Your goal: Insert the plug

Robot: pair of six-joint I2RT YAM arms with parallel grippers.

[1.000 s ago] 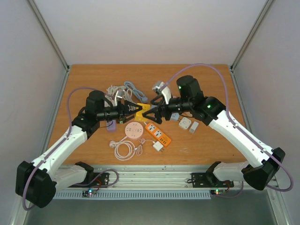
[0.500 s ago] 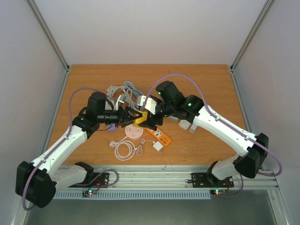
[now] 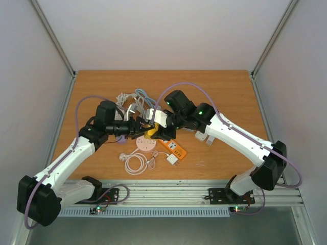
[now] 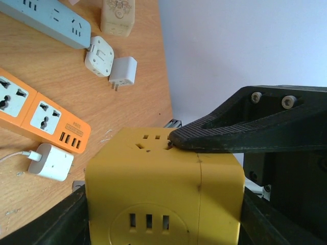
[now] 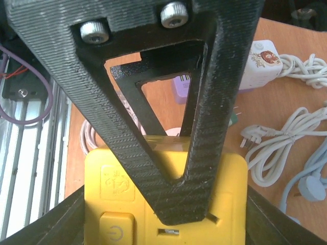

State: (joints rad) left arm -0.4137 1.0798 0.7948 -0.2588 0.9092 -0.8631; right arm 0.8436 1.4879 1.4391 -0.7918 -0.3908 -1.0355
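Observation:
The yellow socket cube (image 3: 152,133) hangs above the middle of the table, between both arms. My left gripper (image 3: 145,127) is shut on it; in the left wrist view the cube (image 4: 163,189) fills the gap between the two fingers. My right gripper (image 3: 156,133) is shut on the same cube (image 5: 110,168) from the other side, its fingers pressed against two opposite faces. One left finger (image 5: 204,153) lies across the face with the power button. A white plug (image 5: 255,135) with its cord lies loose on the table; neither gripper holds a plug.
Under the cube lie an orange power strip (image 3: 172,146), a round pink socket (image 3: 145,144) and a coiled white cable (image 3: 135,163). White adapters (image 4: 99,56) and a grey-blue strip (image 4: 51,18) lie to the right. A purple adapter (image 3: 121,138) lies to the left and tangled cords (image 3: 134,99) lie behind.
My right arm swung left to the yellow cube and its jaws closed in on it. The left arm kept still with the cube in its grip.

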